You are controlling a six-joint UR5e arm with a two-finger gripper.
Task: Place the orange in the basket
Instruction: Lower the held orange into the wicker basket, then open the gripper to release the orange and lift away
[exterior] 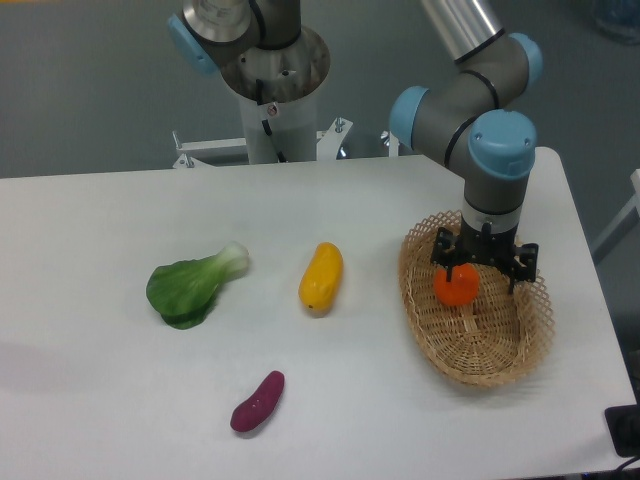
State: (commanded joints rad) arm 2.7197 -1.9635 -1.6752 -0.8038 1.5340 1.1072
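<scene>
The orange (457,287) lies inside the woven tan basket (425,300) at the right of the table, in its far left part. My gripper (485,278) hangs straight down over the basket, just above the orange. Its fingers stand apart, the left one crossing the top of the orange and the right one (516,276) clear of it. The jaws look open and not closed on the fruit.
An elongated yellow-orange fruit (321,276) lies left of the basket. A green leafy vegetable (190,288) is further left. A purple sweet potato (258,401) lies near the front. The robot base (275,90) stands at the back. The table's right edge is close to the basket.
</scene>
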